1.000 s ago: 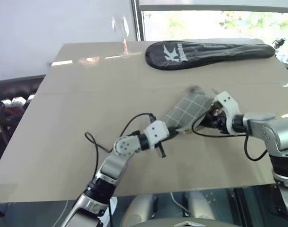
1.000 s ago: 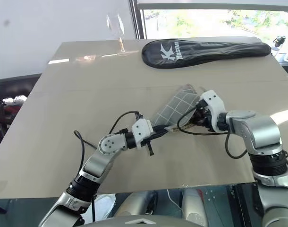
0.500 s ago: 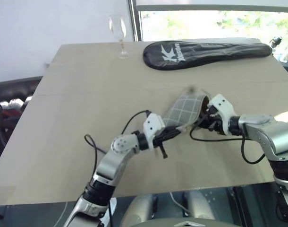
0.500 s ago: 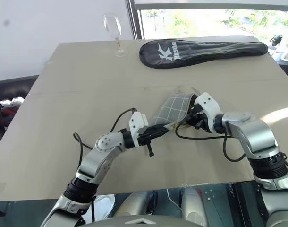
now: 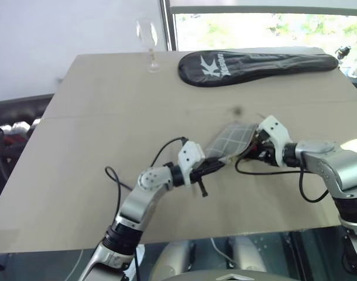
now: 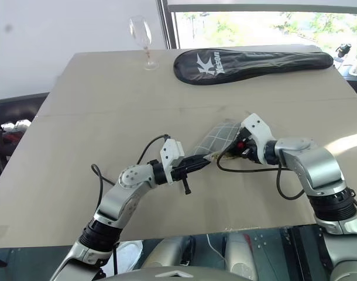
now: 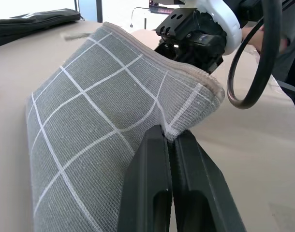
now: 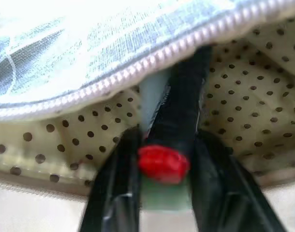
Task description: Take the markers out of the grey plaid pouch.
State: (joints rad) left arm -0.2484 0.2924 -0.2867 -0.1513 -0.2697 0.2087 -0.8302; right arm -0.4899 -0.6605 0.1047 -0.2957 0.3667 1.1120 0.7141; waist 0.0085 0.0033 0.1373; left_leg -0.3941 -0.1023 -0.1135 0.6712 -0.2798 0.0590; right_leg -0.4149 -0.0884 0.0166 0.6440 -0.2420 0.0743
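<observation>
- The grey plaid pouch (image 6: 216,138) lies mid-surface (image 6: 108,105) between my two arms; I judge it soft and light.
- My left end effector (image 7: 169,140) is fully closed, pinching the pouch's corner hem.
- My right end effector (image 8: 162,159) is narrowly parted inside the mouth, around a dark marker (image 8: 179,121) with a red end.
- The marker's long axis runs into the pouch; I would take it near this end.

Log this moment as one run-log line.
left pincer: shut on grey plaid fabric pouch corner | right pincer: gripping black red-tipped marker inside pouch
</observation>
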